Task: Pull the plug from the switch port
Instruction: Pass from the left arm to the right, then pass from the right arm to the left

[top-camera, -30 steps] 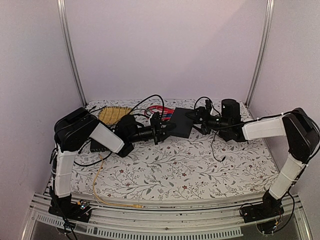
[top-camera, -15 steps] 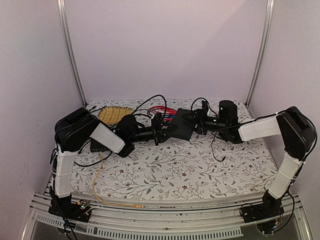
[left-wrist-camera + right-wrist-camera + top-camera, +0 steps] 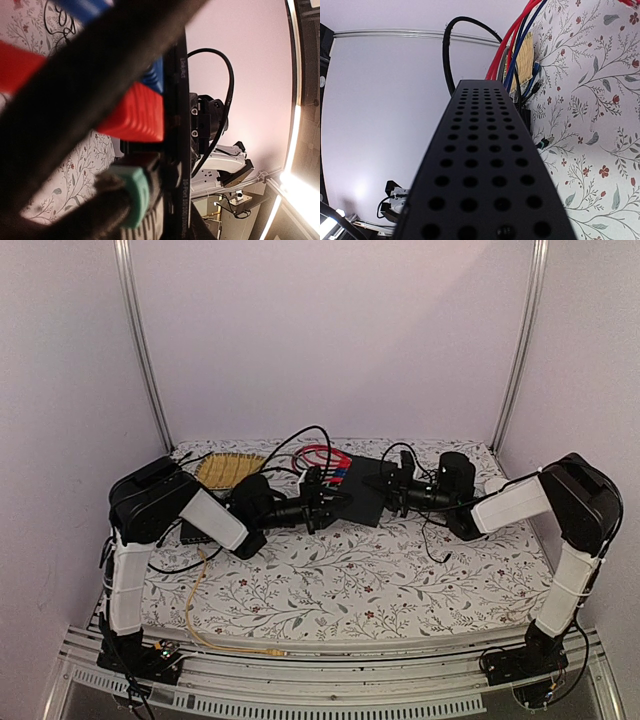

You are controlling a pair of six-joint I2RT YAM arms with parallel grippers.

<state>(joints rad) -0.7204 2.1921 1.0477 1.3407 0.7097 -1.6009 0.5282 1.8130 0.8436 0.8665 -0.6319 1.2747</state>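
Our left pincer [image 3: 324,499] sits against the red plug [image 3: 135,114] in the switch [image 3: 366,487]; our right pincer [image 3: 393,496] meets its vented end. We cannot tell the left grip.

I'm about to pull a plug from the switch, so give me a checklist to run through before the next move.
1. Red plug seated in the switch: ok.
2. Left gripper at the switch's plug side: ok.
3. Left gripper closed on a plug: cannot tell.
4. Right gripper at the switch's opposite edge: ok.
5. Right gripper clamping the switch: ok.
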